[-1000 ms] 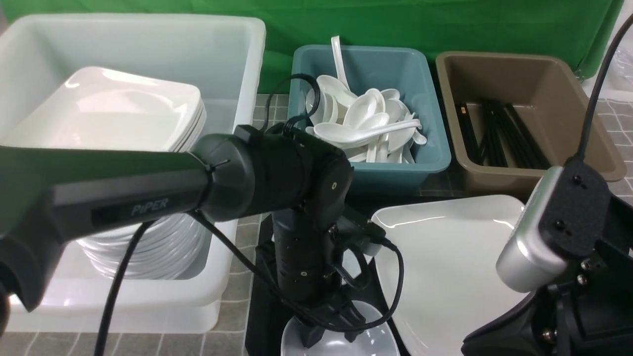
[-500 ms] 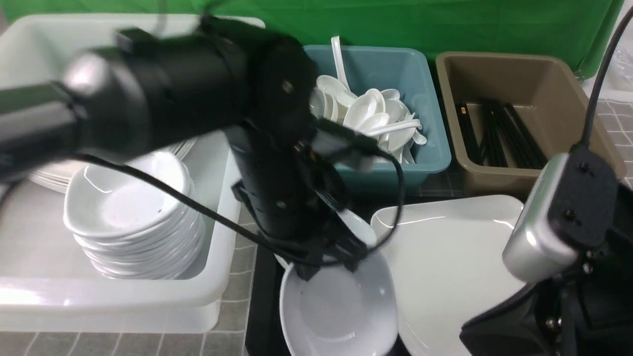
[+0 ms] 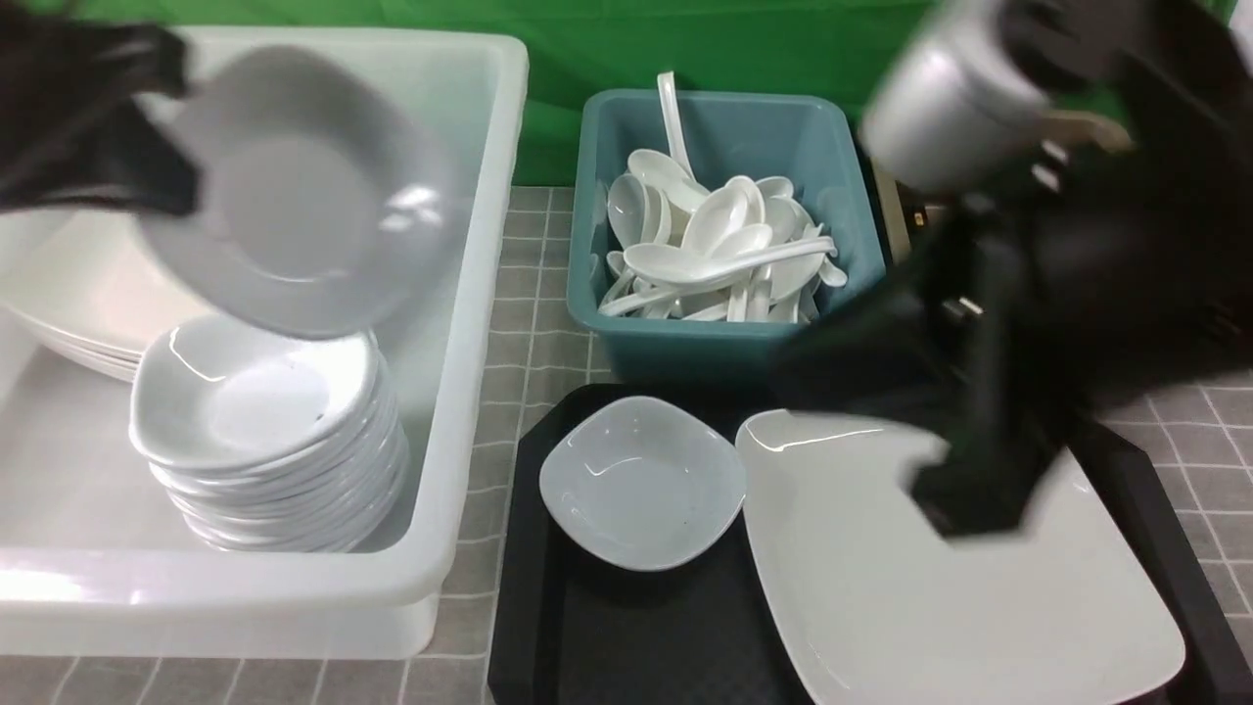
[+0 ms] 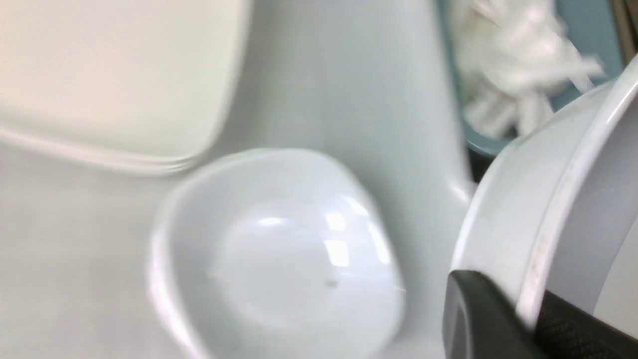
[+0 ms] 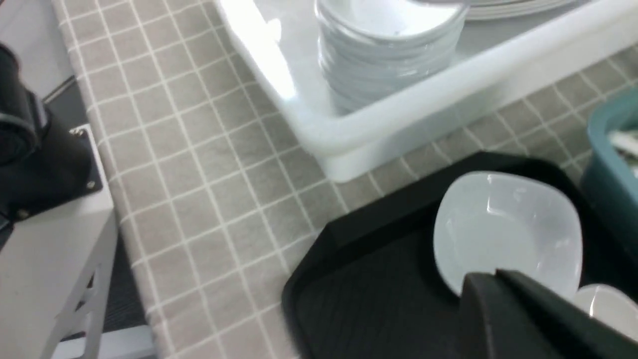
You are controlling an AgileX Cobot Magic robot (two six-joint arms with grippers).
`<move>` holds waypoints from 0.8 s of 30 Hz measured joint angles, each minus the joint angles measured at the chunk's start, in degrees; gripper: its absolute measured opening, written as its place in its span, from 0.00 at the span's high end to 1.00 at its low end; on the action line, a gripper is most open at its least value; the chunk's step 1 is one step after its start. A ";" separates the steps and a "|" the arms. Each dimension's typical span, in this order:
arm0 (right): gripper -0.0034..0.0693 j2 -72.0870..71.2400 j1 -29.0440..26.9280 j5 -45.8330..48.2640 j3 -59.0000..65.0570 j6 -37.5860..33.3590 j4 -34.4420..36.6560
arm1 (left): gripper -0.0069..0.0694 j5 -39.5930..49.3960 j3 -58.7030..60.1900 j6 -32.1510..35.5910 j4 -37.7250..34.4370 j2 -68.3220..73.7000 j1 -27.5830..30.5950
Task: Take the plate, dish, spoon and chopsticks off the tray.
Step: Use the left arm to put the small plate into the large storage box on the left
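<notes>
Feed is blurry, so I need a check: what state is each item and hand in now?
Held small grey-white squarish dish: lifted, tilted, over the big white plastic tub.
Left hand: shut on that dish's rim.
Second small grey-white dish: upright on the black rectangular tray.
Large glossy white square plate: flat on the tray.
Right hand: shut, blurred above the plate.
Teal plastic tub: heaped with white spoons.
</notes>
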 joint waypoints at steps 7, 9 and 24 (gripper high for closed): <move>0.91 11.36 0.00 0.67 -12.39 -0.66 0.00 | 0.87 -5.29 12.45 5.30 -11.62 -0.39 9.92; 0.91 12.67 0.19 0.88 -13.66 -0.72 0.00 | 0.87 -6.84 13.88 5.67 -12.05 -0.39 9.92; 0.90 15.01 2.27 2.02 -16.00 -1.44 -0.03 | 0.52 -9.61 17.85 9.29 -9.00 0.48 9.92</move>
